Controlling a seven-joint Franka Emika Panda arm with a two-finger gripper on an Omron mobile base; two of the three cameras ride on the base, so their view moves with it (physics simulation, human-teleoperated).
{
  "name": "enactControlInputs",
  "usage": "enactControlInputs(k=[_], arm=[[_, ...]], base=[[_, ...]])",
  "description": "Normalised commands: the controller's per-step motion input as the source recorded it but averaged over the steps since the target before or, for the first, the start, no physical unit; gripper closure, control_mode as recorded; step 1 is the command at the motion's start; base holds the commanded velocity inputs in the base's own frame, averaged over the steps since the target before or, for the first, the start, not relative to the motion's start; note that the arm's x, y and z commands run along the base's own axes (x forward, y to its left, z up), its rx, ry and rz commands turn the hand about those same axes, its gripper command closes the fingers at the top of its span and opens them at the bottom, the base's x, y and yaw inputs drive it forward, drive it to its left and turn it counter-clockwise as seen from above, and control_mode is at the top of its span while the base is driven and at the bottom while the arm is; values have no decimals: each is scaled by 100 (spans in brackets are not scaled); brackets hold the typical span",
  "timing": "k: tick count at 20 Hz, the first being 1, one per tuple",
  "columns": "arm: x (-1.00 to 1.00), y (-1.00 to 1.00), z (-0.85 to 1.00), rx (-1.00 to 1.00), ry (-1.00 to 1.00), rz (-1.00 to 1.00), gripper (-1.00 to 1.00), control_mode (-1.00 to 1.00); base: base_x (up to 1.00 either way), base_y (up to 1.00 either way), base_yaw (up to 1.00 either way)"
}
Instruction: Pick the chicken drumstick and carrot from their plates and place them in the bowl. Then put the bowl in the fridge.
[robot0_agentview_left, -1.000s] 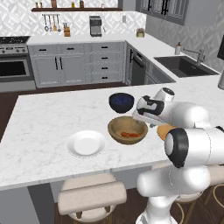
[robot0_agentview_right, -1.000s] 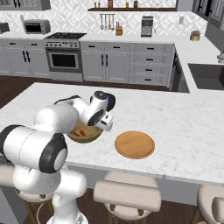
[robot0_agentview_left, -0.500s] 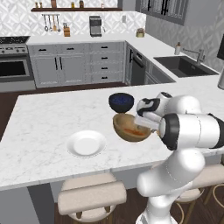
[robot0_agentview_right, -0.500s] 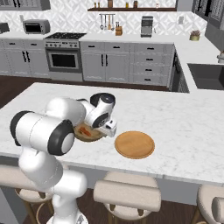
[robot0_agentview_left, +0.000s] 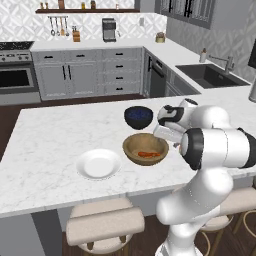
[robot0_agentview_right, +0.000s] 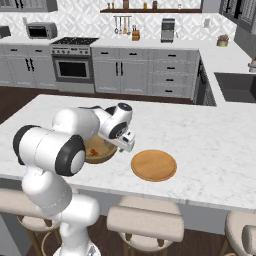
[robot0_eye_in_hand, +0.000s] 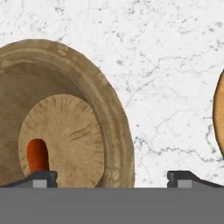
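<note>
The wooden bowl (robot0_agentview_left: 135, 145) stands mid-counter, and in the right base view the bowl (robot0_agentview_right: 100, 152) is partly behind my arm. Orange-red food (robot0_agentview_left: 148, 154) lies in its bottom; I cannot tell the carrot from the chicken drumstick there. In the hand view a rounded orange-red end (robot0_eye_in_hand: 38, 155) shows inside the bowl (robot0_eye_in_hand: 109, 109). My gripper (robot0_agentview_left: 167, 135) (robot0_agentview_right: 126, 145) (robot0_eye_in_hand: 113, 179) hangs open over the bowl's rim, one fingertip above the inside, the other above the counter. Both plates are bare: the white plate (robot0_agentview_left: 99, 164) and the tan plate (robot0_agentview_right: 154, 165) (robot0_eye_in_hand: 218, 118).
A dark blue bowl (robot0_agentview_left: 138, 116) sits just behind the wooden one. The marble island (robot0_agentview_left: 55, 135) has stools along its front edge. A sink (robot0_agentview_left: 212, 75) lies at the back right, with the stove and cabinets along the far wall.
My arm has folded in and the hand has risen off the bowl's rim. The jaws stayed open. The bowl tipped and has settled back flat; the plates have not moved.
</note>
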Motion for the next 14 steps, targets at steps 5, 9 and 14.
enactControlInputs(k=[5, 9, 14], arm=[[0, 0, -14, 0, 6, 0, -100, -100], [6, 11, -42, 0, 9, 3, -100, -100], [2, 13, -29, 0, 6, 6, -100, -100]], base=[[0, 0, 0], [0, 0, 0], [0, 0, 0]])
